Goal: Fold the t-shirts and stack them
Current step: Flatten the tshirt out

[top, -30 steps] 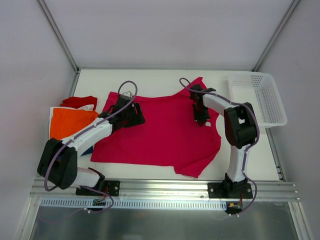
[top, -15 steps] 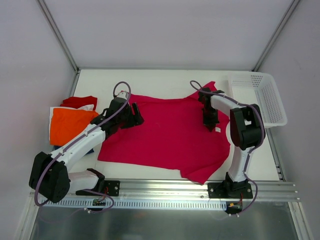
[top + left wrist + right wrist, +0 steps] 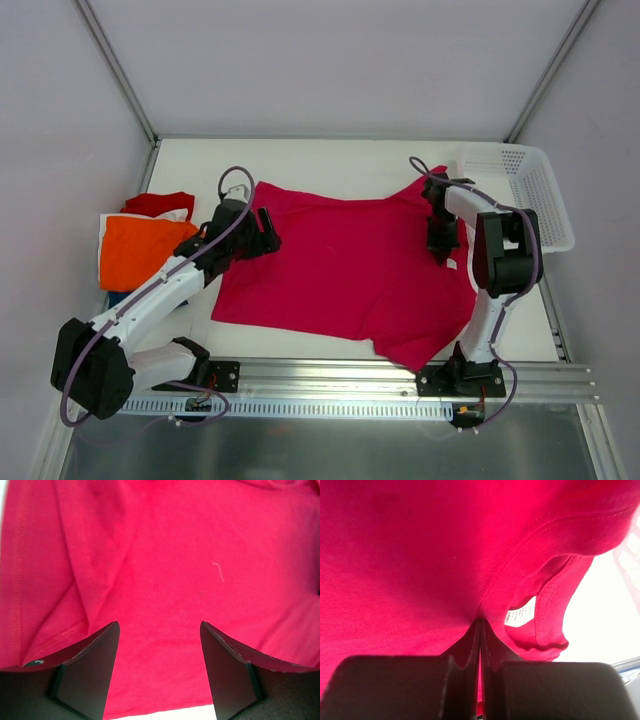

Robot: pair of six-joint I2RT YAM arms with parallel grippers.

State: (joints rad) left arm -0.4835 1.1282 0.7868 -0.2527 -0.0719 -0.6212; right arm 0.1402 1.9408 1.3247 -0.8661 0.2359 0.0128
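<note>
My right pincer (image 3: 480, 630) is pressed together on a pinched ridge of the magenta-pink t-shirt (image 3: 350, 265). It grips just beside the collar, where a small white label (image 3: 521, 616) shows inside the stitched neck band. My left pincer (image 3: 159, 626) is spread wide, its two flat dark fingers apart over the shirt's opposite side, near a double-stitched hem. It does not touch the cloth. The shirt is soft matte knit, lying mostly flat with shallow creases across the middle of the white bench (image 3: 330, 160). At the bench's left, a folded orange t-shirt (image 3: 140, 250) tops a pile, with a red t-shirt (image 3: 160, 203) behind it. A white perforated plastic basket (image 3: 548, 205) stands at the right.
</note>
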